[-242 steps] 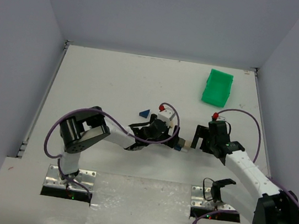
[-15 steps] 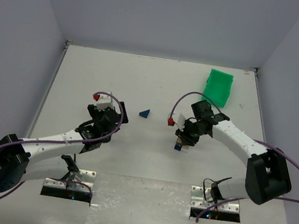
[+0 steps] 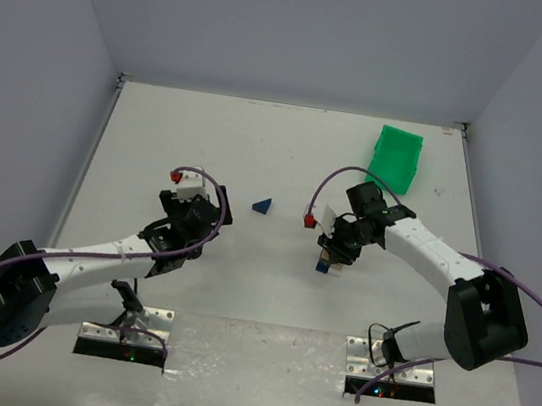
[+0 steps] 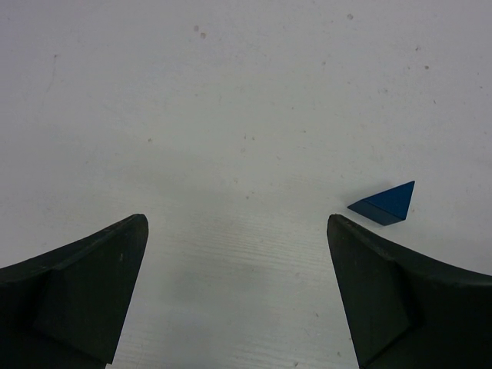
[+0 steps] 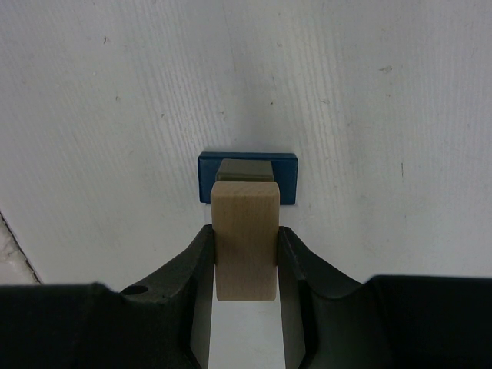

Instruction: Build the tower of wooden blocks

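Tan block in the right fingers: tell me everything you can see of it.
The tan block is a plain rectangular piece of pale, unpainted-looking wood with smooth faces. The two dark fingers of the right gripper clamp its long sides, one end sticking out past their tips. It is over a flat blue block on the white table; whether they touch cannot be told.

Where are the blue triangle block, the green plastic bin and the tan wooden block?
Blue triangle block (image 4: 392, 201): left wrist view, top face.
Green plastic bin (image 3: 395, 160): top external view, its middle.
Tan wooden block (image 5: 244, 231): right wrist view, front face.
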Motion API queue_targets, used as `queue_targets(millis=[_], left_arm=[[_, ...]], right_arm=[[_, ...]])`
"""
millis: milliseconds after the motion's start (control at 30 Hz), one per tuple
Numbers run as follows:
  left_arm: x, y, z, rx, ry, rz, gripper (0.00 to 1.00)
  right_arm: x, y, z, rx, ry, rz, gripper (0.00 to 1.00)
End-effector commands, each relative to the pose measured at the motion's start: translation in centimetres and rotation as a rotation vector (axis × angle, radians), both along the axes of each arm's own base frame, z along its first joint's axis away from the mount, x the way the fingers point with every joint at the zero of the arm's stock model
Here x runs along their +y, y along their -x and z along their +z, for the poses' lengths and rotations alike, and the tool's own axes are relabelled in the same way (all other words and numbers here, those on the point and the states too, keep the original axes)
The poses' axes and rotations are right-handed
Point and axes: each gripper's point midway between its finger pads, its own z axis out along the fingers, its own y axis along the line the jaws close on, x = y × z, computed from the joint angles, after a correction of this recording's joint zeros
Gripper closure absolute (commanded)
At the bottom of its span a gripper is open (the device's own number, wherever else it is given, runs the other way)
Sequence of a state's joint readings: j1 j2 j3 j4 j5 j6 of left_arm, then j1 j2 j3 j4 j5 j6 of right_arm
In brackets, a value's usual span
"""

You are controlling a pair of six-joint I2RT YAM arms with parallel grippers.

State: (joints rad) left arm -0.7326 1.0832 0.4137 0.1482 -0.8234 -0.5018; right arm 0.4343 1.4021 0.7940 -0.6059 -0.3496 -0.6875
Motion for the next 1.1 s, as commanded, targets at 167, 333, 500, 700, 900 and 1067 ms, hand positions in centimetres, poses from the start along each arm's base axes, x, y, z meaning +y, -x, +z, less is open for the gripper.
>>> queue_targets(millis=[167,333,500,700,900,1067], left_arm=[[-0.22,-0.97,2.07,-0.050,0.036,0.025,0.00],[-0.24,-0.95,1.87,-0.046,0.037,0.025,0.00],[-0.26,-0.97,1.83,-0.044,0.033,0.024,0.00],[-0.17,-0.93,1.78,-0.042,0.029,0.026,0.00],[-0.23,-1.00,1.75,-0.041,0.029,0.026,0.00],[-0.18,-1.01,1.63,-0.038,0.023,0.029,0.00]], right_arm=[[0.53,-0.75,0.51,-0.029,-0.029,0.000,0.75],[0.52,-0.83,0.44,-0.026,-0.029,-0.006,0.75],[0.55,-0.77,0.45,-0.026,-0.029,-0.004,0.74],[0.46,-0.63,0.13,-0.020,-0.027,-0.004,0.72],[0.45,-0.66,0.01,-0.023,-0.025,-0.004,0.72],[0.41,-0.52,-0.18,-0.017,-0.024,-0.003,0.72]])
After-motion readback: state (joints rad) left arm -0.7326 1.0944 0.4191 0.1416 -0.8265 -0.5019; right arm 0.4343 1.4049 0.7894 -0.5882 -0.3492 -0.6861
